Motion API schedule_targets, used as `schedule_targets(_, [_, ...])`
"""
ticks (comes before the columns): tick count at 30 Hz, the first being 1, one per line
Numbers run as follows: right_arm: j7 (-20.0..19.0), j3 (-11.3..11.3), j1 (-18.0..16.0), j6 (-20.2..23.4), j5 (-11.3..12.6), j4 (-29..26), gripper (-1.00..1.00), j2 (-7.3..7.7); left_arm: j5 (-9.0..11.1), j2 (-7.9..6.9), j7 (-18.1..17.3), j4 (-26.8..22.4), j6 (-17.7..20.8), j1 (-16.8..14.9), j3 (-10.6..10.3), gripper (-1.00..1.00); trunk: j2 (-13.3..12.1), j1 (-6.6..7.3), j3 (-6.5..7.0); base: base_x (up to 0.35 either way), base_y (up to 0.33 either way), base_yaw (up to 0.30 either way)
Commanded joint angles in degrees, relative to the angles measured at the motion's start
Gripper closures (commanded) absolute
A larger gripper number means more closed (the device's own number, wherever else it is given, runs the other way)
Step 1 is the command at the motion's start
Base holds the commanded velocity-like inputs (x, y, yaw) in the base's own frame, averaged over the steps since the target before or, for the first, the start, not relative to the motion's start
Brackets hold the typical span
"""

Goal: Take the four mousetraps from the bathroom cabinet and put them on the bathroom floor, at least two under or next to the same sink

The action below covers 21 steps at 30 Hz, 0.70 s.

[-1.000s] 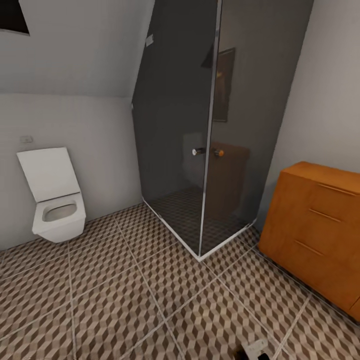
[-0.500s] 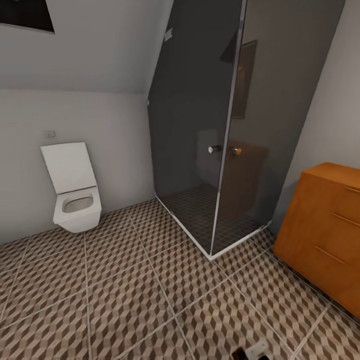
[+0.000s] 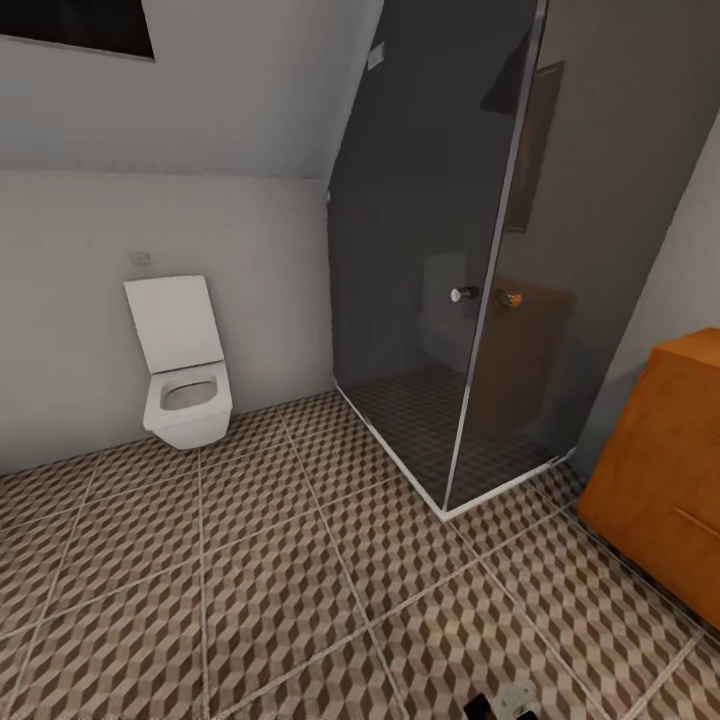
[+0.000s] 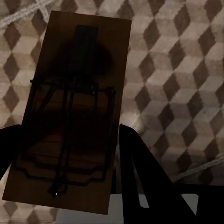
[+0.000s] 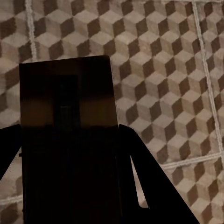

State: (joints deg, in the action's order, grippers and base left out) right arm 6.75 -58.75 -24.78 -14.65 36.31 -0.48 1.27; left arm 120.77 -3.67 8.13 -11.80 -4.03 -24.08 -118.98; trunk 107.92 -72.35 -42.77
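Straight ahead in the head view stands a tall dark smoked-glass shower enclosure (image 3: 470, 250) with a chrome corner post and two small round knobs on its door. To its left a white wall-hung toilet (image 3: 183, 365) with its lid raised sits against the pale wall. At the right edge is part of the low orange-brown wooden cabinet (image 3: 665, 470), with one slim bar handle just visible on its front. The bathroom floor (image 3: 250, 590) of large square tiles printed with a brown, beige and grey cube pattern and pale grout lines spreads across the lower half of the view. At the very bottom edge a small pale and dark piece of the robot pokes in; I cannot tell what part it is.

Next, the left wrist view: a flat dark brown rectangular mousetrap with thin black wire parts (image 4: 70, 112) sits between the two dark fingers of the left gripper (image 4: 67, 154), whose jaws are clenched on its sides. The cube-patterned tiles lie behind it.

Finally, the right wrist view: a second flat dark rectangular mousetrap plate (image 5: 67, 135), deep in shadow so its wire hardly shows, is likewise grasped between the jaws of the right gripper (image 5: 70, 158), held above the same patterned floor.
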Motion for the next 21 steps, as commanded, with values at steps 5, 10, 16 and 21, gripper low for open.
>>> schedule_targets(5, [0.01, -0.49, -0.01, -0.11, 0.52, -0.04, 1.00, 0.00, 0.17, -0.03, 0.65, -0.33, -0.36, -0.13, -0.46, 1.00, 0.03, 0.01, -0.42, 0.000, 0.000, 0.187])
schedule_targets(10, [0.01, -0.49, -0.01, -0.11, 0.52, -0.04, 1.00, -0.03, 0.17, -0.03, 0.64, -0.33, -0.36, -0.12, -0.46, 1.00, 0.03, 0.01, -0.82, 0.000, 0.000, 0.140])
schedule_targets(16, [0.01, -0.49, -0.01, -0.13, 0.52, -0.07, 1.00, -0.04, 0.21, -0.04, 0.58, -0.33, -0.29, -0.11, -0.46, 1.00, 0.03, 0.01, -1.35, 0.000, 0.000, 0.040])
schedule_targets(21, [0.01, -0.49, -0.01, -0.11, 0.53, -0.06, 1.00, -0.04, 0.25, -0.09, 0.57, -0.27, -0.29, -0.09, -0.46, 1.00, 0.03, 0.01, -1.80, 0.000, 0.000, 0.004])
